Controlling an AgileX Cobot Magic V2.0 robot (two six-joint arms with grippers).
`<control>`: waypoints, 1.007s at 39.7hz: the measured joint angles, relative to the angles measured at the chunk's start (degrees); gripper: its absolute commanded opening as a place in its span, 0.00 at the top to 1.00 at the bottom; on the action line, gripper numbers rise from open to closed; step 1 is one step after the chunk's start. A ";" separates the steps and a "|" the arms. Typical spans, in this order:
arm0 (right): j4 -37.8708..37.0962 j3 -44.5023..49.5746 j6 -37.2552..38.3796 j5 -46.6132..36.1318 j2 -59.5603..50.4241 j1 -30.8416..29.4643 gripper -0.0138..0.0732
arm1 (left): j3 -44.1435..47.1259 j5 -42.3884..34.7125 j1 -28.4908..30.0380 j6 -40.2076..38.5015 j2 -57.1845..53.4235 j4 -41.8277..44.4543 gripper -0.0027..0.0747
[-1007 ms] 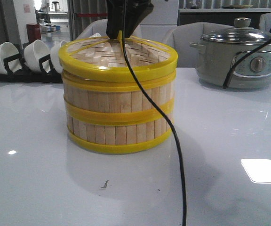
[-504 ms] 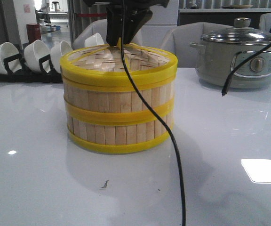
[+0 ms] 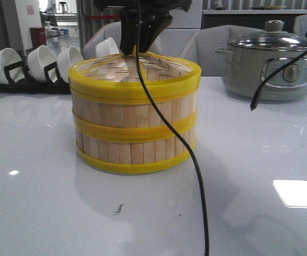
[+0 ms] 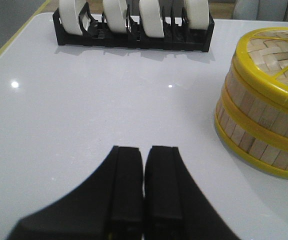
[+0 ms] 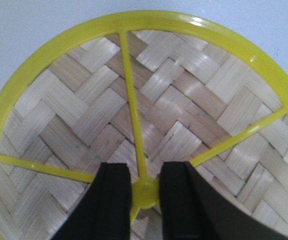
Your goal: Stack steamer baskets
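Two steamer baskets (image 3: pixel 135 133) of light-wood slats with yellow rims stand stacked in the middle of the white table. The woven-bamboo lid (image 3: pixel 137 74) with its yellow rim lies on top of them, nearly level. From above, my right gripper (image 5: pixel 145 192) is shut on the lid's (image 5: pixel 184 100) yellow centre knob, one finger on each side. In the front view it (image 3: pixel 136 50) shows only as a dark shape above the lid. My left gripper (image 4: pixel 144 150) is shut and empty, low over bare table to the left of the stack (image 4: pixel 264 130).
A black rack with white bowls (image 3: pixel 31 66) stands at the back left. A grey electric pot (image 3: pixel 271 64) sits at the back right. A black cable (image 3: pixel 196 160) hangs in front of the stack. The table's left edge (image 4: pixel 14 40) shows in the left wrist view.
The lid, held a little higher a second ago, has come down and levelled on the top basket. The right gripper has kept its hold on the knob.
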 measured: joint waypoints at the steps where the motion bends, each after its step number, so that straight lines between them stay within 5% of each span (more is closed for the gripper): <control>1: 0.00 0.00 0.00 -0.14 0.00 0.00 0.39 | 0.00 0.00 0.00 0.00 0.00 0.00 0.85; 13: 0.00 0.00 0.00 -2.34 -1.83 -1.29 0.39 | 0.00 0.00 0.00 0.00 0.00 0.00 0.85; 25: 0.00 2.82 0.00 -4.60 -10.57 -10.41 0.39 | 0.00 0.00 0.00 0.00 0.00 0.00 0.85; 40: -0.03 42.34 0.00 -25.57 -42.07 -27.00 0.39 | 0.00 0.00 0.00 0.00 0.00 0.00 0.85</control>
